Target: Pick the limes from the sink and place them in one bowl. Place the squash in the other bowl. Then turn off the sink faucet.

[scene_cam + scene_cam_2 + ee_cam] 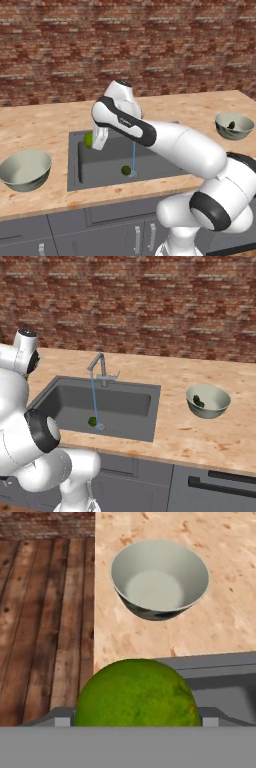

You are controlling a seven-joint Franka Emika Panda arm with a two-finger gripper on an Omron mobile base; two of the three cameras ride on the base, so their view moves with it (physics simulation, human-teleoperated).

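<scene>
My gripper [96, 142] hangs over the left edge of the sink [100, 172], shut on a bright green lime [88, 139]. In the hand view this lime [137, 694] bulges between the fingers, above the sink rim [220, 664]. Beyond it on the counter stands an empty pale bowl [160, 579], the left bowl [25, 170]. A second lime [126, 170] [92, 420] lies on the sink floor [125, 406] beside the water stream. The right bowl [234, 126] [207, 401] holds the dark green squash [231, 125] [198, 401]. The faucet [102, 368] is running a thin blue stream [93, 398].
A wooden counter [45, 120] surrounds the sink, with a brick wall [125, 45] behind. To the left of the counter's end lies a wooden floor [45, 612]. Grey cabinet fronts [220, 491] run below.
</scene>
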